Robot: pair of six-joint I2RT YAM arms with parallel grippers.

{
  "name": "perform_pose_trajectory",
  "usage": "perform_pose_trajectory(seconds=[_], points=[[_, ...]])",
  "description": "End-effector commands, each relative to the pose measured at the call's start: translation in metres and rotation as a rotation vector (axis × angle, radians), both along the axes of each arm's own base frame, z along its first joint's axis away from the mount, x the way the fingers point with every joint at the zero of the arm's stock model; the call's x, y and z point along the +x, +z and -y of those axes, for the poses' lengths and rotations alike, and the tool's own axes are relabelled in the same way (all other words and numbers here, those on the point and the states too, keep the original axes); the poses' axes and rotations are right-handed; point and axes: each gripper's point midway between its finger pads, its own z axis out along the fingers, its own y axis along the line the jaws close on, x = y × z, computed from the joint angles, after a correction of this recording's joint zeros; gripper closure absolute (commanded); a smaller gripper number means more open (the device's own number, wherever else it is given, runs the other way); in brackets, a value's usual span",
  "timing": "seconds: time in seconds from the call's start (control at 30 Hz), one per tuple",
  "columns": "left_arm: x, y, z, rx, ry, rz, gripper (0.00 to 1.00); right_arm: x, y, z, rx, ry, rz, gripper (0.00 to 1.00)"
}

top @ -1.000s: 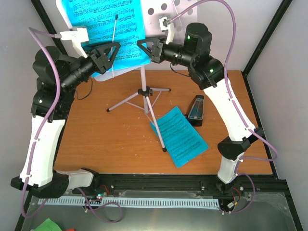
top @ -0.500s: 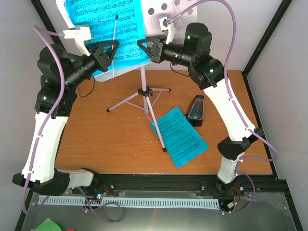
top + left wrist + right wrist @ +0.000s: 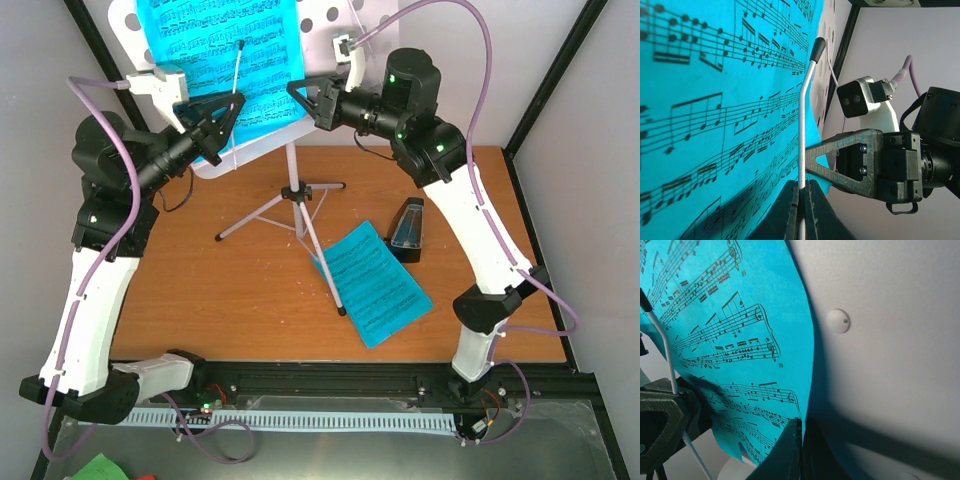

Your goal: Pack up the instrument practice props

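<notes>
The white music stand point(image 3: 292, 190) stands on its tripod at the back of the table, and its perforated desk point(image 3: 335, 22) carries a cyan sheet point(image 3: 215, 50). My left gripper point(image 3: 236, 99) is shut on the stand's thin silver page-holder wire point(image 3: 801, 130) in front of that cyan sheet point(image 3: 715, 115). My right gripper point(image 3: 293, 89) is shut on the right edge of the cyan sheet point(image 3: 740, 325), against the white desk point(image 3: 890, 340). A second cyan sheet point(image 3: 372, 283) lies on the table. The black metronome point(image 3: 405, 228) stands beside it. No clear cover is in view.
The tripod's legs point(image 3: 245, 218) spread over the middle of the orange table point(image 3: 200, 290). Black frame posts point(image 3: 548, 75) rise at the back corners. The grippers' fingertips are close together, in front of the desk.
My left gripper has closed on the wire. The stand's desk and tripod hub have shifted slightly left. The right arm has barely moved.
</notes>
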Motion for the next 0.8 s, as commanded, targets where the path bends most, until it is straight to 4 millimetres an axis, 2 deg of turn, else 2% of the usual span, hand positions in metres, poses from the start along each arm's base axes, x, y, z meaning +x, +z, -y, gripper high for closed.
perform_pose_trajectory(seconds=[0.0, 0.2, 0.33, 0.43, 0.53, 0.7, 0.77], points=[[-0.021, 0.015, 0.004, 0.034, -0.055, 0.107, 1.0, -0.01, 0.02, 0.015, 0.026, -0.056, 0.055, 0.97], [-0.016, 0.008, 0.004, 0.033, -0.051, 0.089, 1.0, -0.007, 0.026, 0.033, 0.037, -0.158, 0.083, 0.97], [-0.013, 0.007, 0.005, 0.029, -0.048, 0.078, 1.0, -0.013, 0.044, 0.056, 0.058, -0.245, 0.13, 0.97], [-0.01, 0.009, 0.001, 0.007, -0.024, 0.074, 1.0, -0.022, 0.056, 0.085, 0.072, -0.355, 0.176, 0.97], [-0.004, 0.006, -0.003, -0.008, 0.006, 0.043, 0.97, -0.029, 0.059, 0.116, 0.066, -0.476, 0.207, 0.97], [-0.004, 0.002, -0.005, -0.001, 0.025, 0.034, 0.85, -0.057, 0.06, 0.165, 0.068, -0.607, 0.254, 0.97], [-0.002, 0.0, -0.004, 0.009, 0.019, 0.031, 0.77, -0.069, 0.057, 0.18, 0.066, -0.638, 0.268, 0.97]])
